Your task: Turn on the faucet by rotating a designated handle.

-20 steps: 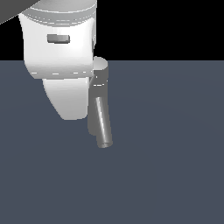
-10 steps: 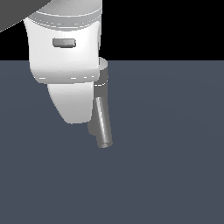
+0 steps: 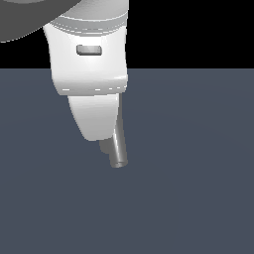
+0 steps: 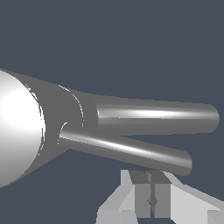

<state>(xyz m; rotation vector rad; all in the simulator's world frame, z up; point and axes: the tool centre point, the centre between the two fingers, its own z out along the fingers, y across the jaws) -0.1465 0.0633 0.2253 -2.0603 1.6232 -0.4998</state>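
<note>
The faucet (image 4: 26, 131) was the largest thing near the camera in the wrist view, where its pale round cap and grey body filled one side of the picture, and it stood on the dark grey floor (image 3: 198, 198). In the exterior view the big white arm (image 3: 89, 64) covered almost all of it, so only the lower end of the spout (image 3: 118, 151) showed under the arm, near the middle of the scene. From the body two tubes went out side by side: the thicker spout (image 4: 157, 116) and the slimmer handle (image 4: 127, 151), which lay just beside it and was shorter. The gripper (image 4: 151, 197) sat close to the handle's free end, with its pale fingers (image 4: 117, 201) appearing pressed together, with hardly any gap between them, and they held nothing. Whether they already touched the rod I could not tell. In my judgement the step in hand was to push the handle sideways with the closed fingers. To do it well, the contact should be near the rod's tip, where the lever is longest, and on the side away from the spout, so the fingers do not wedge between the two tubes. The push should follow an arc around the faucet's axis, slowly, so that the round rod does not slip off.
</note>
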